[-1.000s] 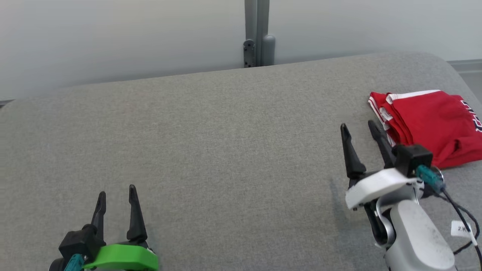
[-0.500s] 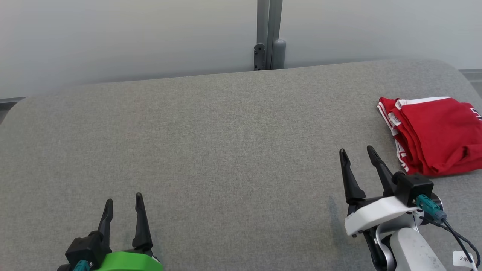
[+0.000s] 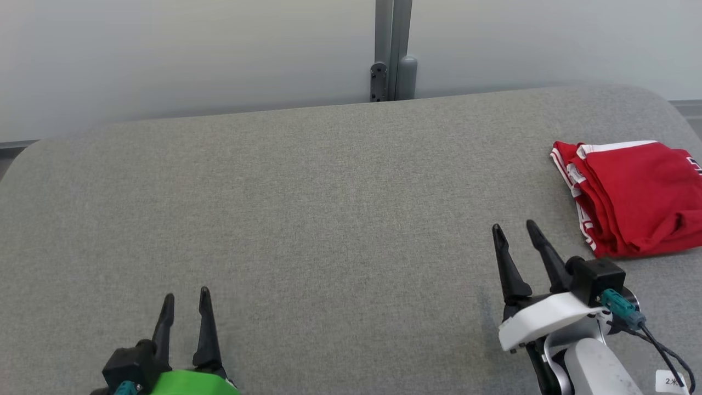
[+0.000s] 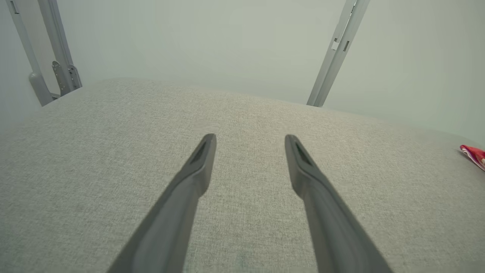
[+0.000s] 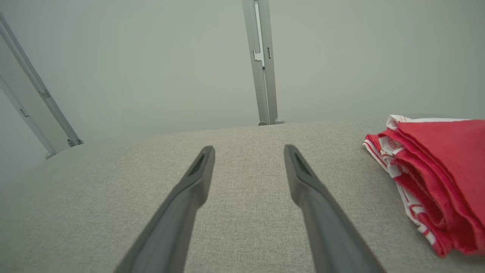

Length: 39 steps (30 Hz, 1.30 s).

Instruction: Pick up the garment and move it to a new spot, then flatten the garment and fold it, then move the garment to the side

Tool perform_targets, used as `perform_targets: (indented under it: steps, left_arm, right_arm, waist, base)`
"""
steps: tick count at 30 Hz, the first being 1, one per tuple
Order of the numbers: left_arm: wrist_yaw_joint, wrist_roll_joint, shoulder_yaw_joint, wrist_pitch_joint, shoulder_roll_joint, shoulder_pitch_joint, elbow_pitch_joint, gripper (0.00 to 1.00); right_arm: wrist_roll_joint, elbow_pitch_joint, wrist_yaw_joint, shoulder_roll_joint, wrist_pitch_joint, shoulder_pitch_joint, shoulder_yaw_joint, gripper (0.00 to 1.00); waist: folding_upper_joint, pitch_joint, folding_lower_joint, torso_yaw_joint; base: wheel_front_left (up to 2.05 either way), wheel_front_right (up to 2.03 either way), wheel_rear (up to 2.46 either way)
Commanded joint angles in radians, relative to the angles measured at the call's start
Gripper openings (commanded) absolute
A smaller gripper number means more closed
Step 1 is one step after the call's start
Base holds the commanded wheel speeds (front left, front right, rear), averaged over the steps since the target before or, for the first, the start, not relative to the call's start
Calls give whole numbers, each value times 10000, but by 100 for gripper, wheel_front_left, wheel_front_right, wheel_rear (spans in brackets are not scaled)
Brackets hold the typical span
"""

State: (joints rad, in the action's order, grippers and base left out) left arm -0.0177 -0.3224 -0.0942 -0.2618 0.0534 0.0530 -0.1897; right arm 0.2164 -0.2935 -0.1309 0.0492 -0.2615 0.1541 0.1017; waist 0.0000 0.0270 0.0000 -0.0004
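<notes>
Clearly, folded garment lies right of the released right end effector.

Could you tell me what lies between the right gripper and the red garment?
Only bare grey fabric surface separates the right gripper from the red garment, as the head view shows.

left gripper jaws parted, right gripper likewise
</notes>
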Motion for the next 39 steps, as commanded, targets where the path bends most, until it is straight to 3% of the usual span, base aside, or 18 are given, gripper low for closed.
perform_targets:
  steps: [1, 39]
  left_arm:
    - [1, -5, -9, 13, -10, 41, -96, 0]
    - [637, -5459, 877, 1620, -21, -674, -371, 0]
  right_arm:
    - [5, -74, 0, -10, 2, -63, 9, 0]
    - [5980, 117, 0, 71, 1510, -298, -810, 0]
  waist:
    - [0, 1, 0, 0]
    - [0, -68, 0, 1]
  base:
    - [0, 0, 0]
    - [0, 0, 0]
